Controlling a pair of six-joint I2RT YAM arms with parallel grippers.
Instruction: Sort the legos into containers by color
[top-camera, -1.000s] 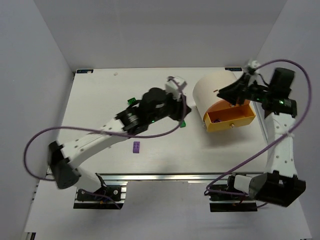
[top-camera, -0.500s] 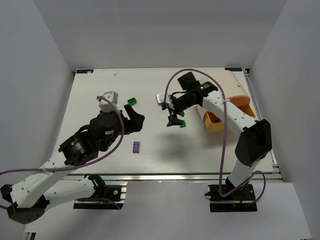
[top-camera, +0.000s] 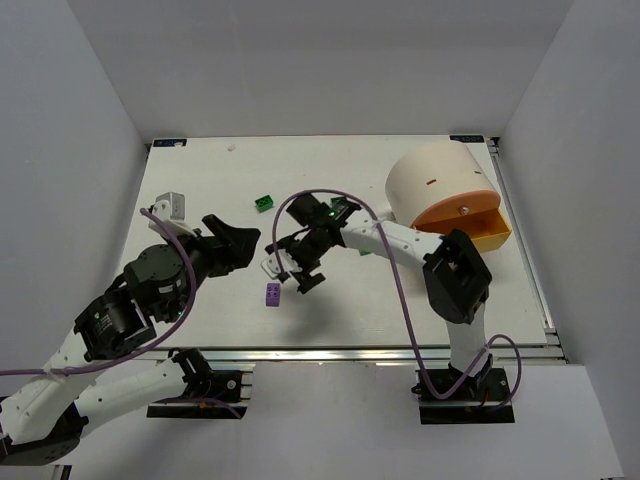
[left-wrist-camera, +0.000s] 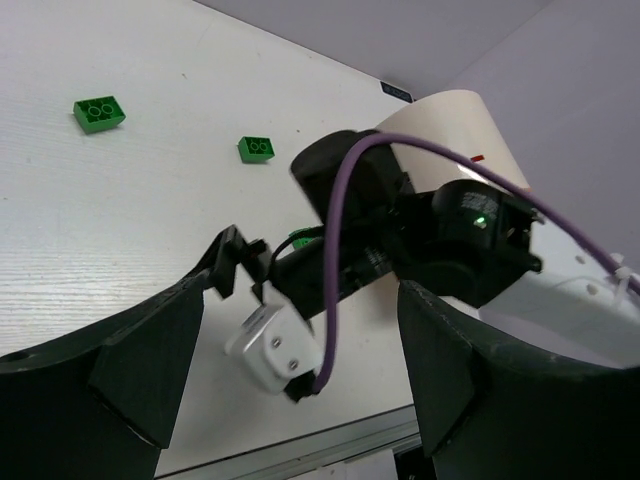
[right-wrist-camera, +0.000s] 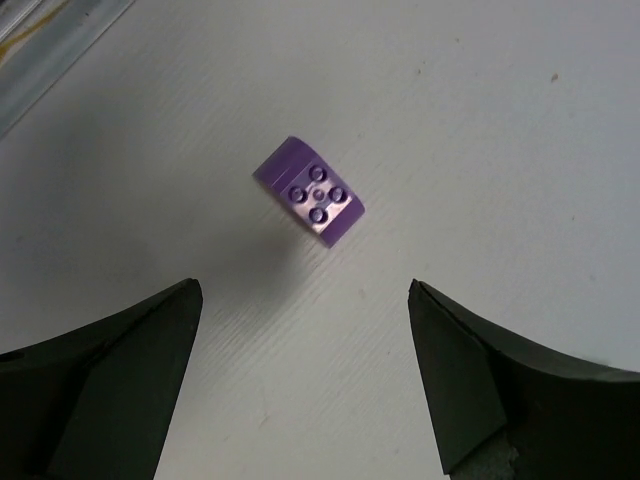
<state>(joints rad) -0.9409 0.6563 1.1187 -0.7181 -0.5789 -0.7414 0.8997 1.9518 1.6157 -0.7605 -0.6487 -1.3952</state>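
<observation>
Swinging away from the cream tub (top-camera: 430, 180) toward the purple brick (right-wrist-camera: 308, 203) lying well left of it, the right gripper (right-wrist-camera: 302, 290) hovered with jaws spread and empty; closing off-centre could flick the brick aside.

mostly hidden behind the right arm (left-wrist-camera: 450, 240): one green lego (left-wrist-camera: 299, 238), only a sliver showing; lower side of the tub (left-wrist-camera: 450, 110) covered too; left arm (top-camera: 120, 320) cut off at the corner

L fingers (left-wrist-camera: 130, 360) apart; R fingers (right-wrist-camera: 110, 370) apart — R arm (top-camera: 388, 238) stretched left.
</observation>
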